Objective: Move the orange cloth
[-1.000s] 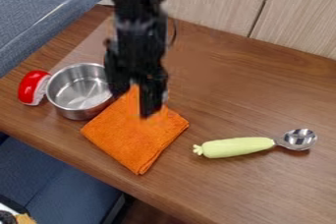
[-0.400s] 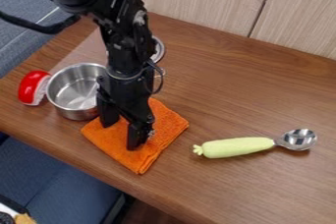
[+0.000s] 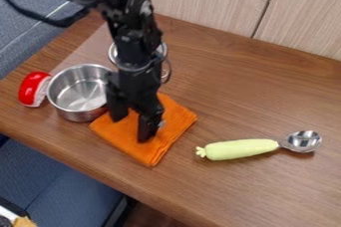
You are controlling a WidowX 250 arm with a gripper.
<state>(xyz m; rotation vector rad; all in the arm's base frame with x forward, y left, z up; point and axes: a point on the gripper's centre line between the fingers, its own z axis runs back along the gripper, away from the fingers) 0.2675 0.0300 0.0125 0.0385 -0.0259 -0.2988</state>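
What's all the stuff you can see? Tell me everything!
Cloth: one, orange, under the pincer
Pot: one, silver, left of the cloth
Small object: one, red and white, beside the pot
Round metal thing: one, silver, behind the arm
Scoop: one, light green and silver, right
Table: one, brown, middle
Panelled wall: one, pale, top
Fabric: count unclear, blue, left
Arm: one, black, top
Pincer: one, black, at the cloth

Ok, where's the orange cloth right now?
The orange cloth lies on the tabletop under the robot's hand, between the steel pot and the green-handled scoop.
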